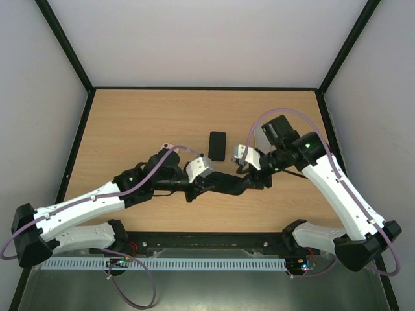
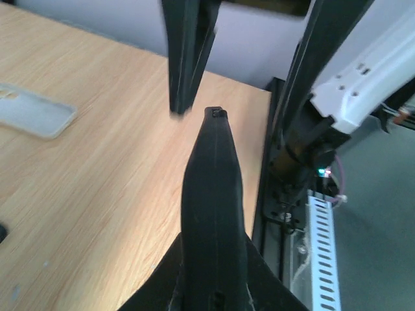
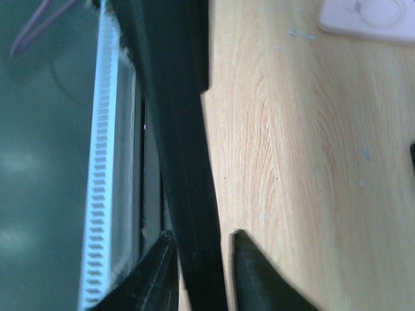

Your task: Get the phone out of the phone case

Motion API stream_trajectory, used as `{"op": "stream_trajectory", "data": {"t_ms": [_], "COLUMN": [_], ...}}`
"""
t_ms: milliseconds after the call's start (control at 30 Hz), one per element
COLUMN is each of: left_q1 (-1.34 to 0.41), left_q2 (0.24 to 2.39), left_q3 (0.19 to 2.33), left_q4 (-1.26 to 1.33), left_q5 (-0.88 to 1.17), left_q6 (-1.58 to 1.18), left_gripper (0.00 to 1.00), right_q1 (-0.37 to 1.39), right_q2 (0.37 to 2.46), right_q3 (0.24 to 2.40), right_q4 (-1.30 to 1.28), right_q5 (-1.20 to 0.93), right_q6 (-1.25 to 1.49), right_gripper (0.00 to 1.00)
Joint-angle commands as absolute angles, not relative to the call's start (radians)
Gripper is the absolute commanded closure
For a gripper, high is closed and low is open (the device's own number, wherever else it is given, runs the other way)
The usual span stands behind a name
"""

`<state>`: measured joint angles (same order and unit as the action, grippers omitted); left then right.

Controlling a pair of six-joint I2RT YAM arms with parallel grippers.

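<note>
Left arm (image 1: 97,202): stretched low from its near-left base toward the middle, wrist about level. Left gripper (image 2: 214,123): fingers closed on a flat dark slab, seen between them. Right arm (image 1: 337,188): elbow raised at the far right, forearm angled back inward. Right gripper (image 1: 240,183): about half open (tips just beside the left's)

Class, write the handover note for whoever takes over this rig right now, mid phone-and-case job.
Left gripper: meets the right above the table; shut on a dark slab.
Right gripper: fingers straddle a dark bar; grip unclear.
Things: a black phone-shaped slab lies flat beyond the grippers; a pale case-like piece also lies on the table.
Done: phone perhaps already out, unconfirmed.
Left: confirm it, then let go.
</note>
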<state>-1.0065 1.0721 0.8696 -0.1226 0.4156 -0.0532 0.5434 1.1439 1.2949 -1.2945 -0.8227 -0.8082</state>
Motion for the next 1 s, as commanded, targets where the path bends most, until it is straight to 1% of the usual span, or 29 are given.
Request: {"op": "stream_trajectory", "data": {"t_ms": [0,100,200,267,300,367,433,467,533,600,800,900,967], "left_q1": [-0.967,-0.949,-0.948,-0.949,-0.949,-0.950,-0.957,-0.965,-0.993,-1.023,-1.037,-1.038,-1.039], "left_q2": [0.960,0.846,0.753,0.707,0.696,0.702,0.741,0.761,0.806,0.865,1.046,1.130,1.176], "left_q3": [0.790,0.701,0.608,0.533,0.497,0.430,0.398,0.389,0.372,0.367,0.420,0.443,0.460], "left_q4": [0.015,0.171,0.349,0.489,0.583,0.755,0.887,0.944,1.059,1.158,1.390,1.478,1.520], "left_q5": [0.278,0.184,0.055,-0.039,-0.112,-0.157,-0.176,-0.187,-0.227,-0.267,-0.251,-0.244,-0.229], "left_q6": [-0.216,-0.344,-0.453,-0.529,-0.573,-0.628,-0.653,-0.658,-0.657,-0.647,-0.681,-0.726,-0.746], "left_gripper": [0.97,0.97,0.97,0.97,0.97,0.97,0.98,0.98,0.98,0.98,0.98,0.97,0.97], "right_q1": [0.539,0.484,0.355,0.238,0.195,0.141,0.133,0.133,0.132,0.135,0.139,0.141,0.148], "right_q2": [1.175,1.162,1.140,1.117,1.099,1.052,1.002,0.975,0.944,0.928,0.914,0.903,0.889], "right_q3": [1.432,1.434,1.397,1.337,1.277,1.114,0.931,0.834,0.741,0.696,0.649,0.611,0.593], "right_q4": [-1.207,-1.110,-0.944,-0.767,-0.623,-0.240,0.186,0.361,0.550,0.637,0.668,0.829,0.901], "right_q5": [-0.786,-0.815,-0.945,-1.058,-1.136,-1.232,-1.246,-1.238,-1.201,-1.195,-1.188,-1.183,-1.168], "right_q6": [-0.642,-0.535,-0.395,-0.235,-0.102,0.235,0.605,0.789,0.934,0.996,1.061,1.207,1.251], "right_gripper": [0.44,0.41,0.39,0.39,0.39,0.37,0.32,0.28,0.23,0.21,0.20,0.23,0.25]}}
